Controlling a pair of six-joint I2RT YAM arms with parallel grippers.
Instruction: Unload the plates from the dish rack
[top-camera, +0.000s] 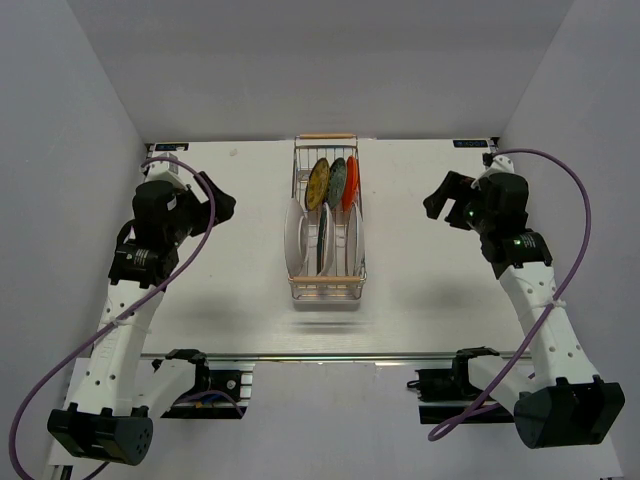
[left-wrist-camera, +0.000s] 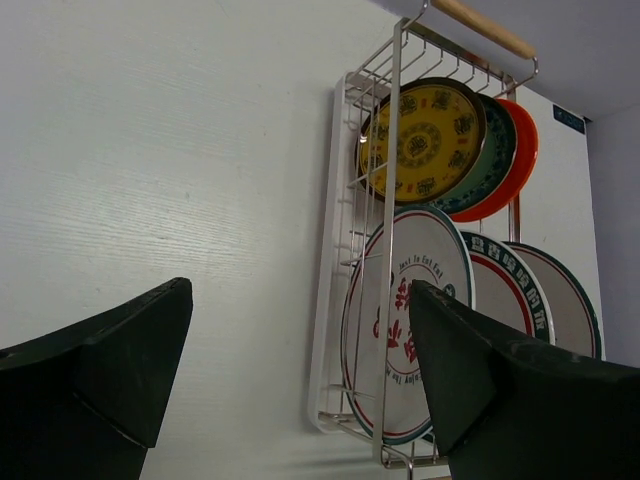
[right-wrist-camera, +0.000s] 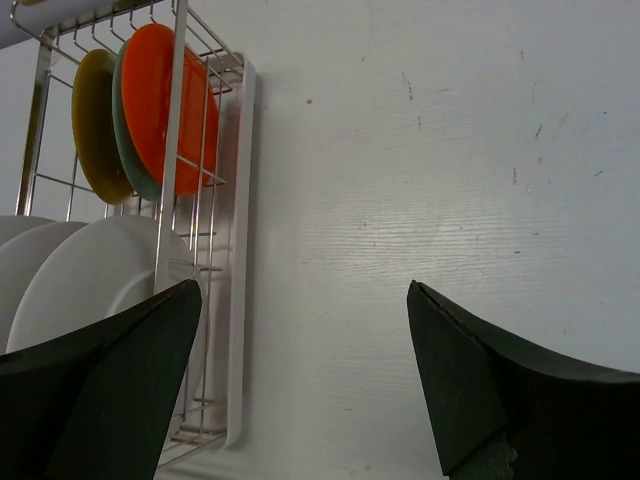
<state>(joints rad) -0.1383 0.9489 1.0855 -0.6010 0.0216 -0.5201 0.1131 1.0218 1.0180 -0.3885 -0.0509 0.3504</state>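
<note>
Dish rack (top-camera: 327, 290): plates (top-camera: 296, 235) aboard, well apart from my jaws.
Left gripper (left-wrist-camera: 300, 375): jaws spread, empty.
Right gripper (right-wrist-camera: 300, 375): jaws spread, empty.

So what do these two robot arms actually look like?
The left arm and right arm have white hole-dotted links, black joints and bases. Each carries a looping purple cable. The left tool and right tool are black, with wedge-shaped fingers.

White counter (top-camera: 230, 280); only the dish rack (top-camera: 326, 285) sits on it, mid-counter, long axis running front-to-back.
</note>
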